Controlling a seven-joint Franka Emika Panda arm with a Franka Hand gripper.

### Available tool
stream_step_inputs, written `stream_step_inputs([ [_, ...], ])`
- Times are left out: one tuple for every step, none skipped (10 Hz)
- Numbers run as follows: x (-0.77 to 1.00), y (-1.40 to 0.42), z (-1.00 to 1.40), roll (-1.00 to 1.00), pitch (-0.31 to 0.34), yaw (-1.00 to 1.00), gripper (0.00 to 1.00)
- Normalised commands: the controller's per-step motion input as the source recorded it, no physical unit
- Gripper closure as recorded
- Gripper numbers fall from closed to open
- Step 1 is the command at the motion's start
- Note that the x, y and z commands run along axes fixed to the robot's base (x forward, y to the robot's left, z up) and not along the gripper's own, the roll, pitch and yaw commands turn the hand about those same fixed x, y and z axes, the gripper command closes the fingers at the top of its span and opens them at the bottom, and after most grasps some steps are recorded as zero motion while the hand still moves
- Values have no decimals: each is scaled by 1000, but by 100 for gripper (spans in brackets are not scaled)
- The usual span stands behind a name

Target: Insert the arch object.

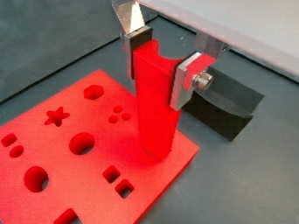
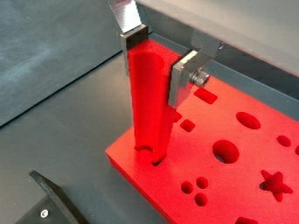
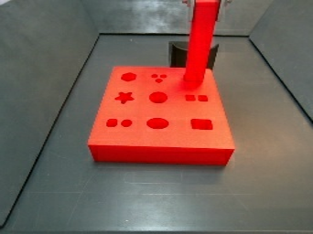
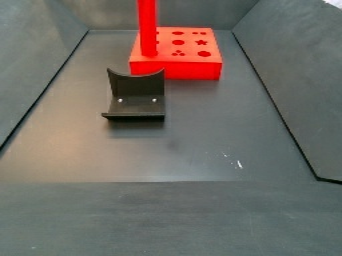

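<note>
Lying nearest in a side view, on the dark floor (image 4: 201,190), a dark grey block with a curved notch (image 4: 134,97), well apart from everything red. Sitting beyond it, a wide flat red board with shaped holes (image 4: 187,52), star, round and square cut-outs showing across its top (image 3: 153,99). Standing upright at the board's edge, a long narrow bright red bar, the arch object (image 3: 200,46), its lower end going into a hole in the board (image 2: 149,156). Clamping the bar's upper part from both sides, the two-finger gripper (image 1: 163,63), silver plate fingers (image 2: 184,77) pressing its faces in both wrist views. Showing no readable writing or labels anywhere.
</note>
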Motion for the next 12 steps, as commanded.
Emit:
stream_step_inputs([
  [0,60,-189,0,-4,80,100],
  [0,34,-177,0,-3,86,100],
  [0,0,-149,0,-1,63,100],
  [0,0,-177,0,-16,57,100],
  [0,0,-163,0,-19,60,100],
  [0,0,-231,0,-43,51,100],
  [0,0,-406,-51,-109,54,100],
  [0,0,-609,-63,-163,69,100],
  [0,0,-757,-26,-180,71,100],
  [0,0,-840,0,-184,51,100],
  [0,0,-877,0,-176,37,100],
  [0,0,-843,7,-157,34,100],
])
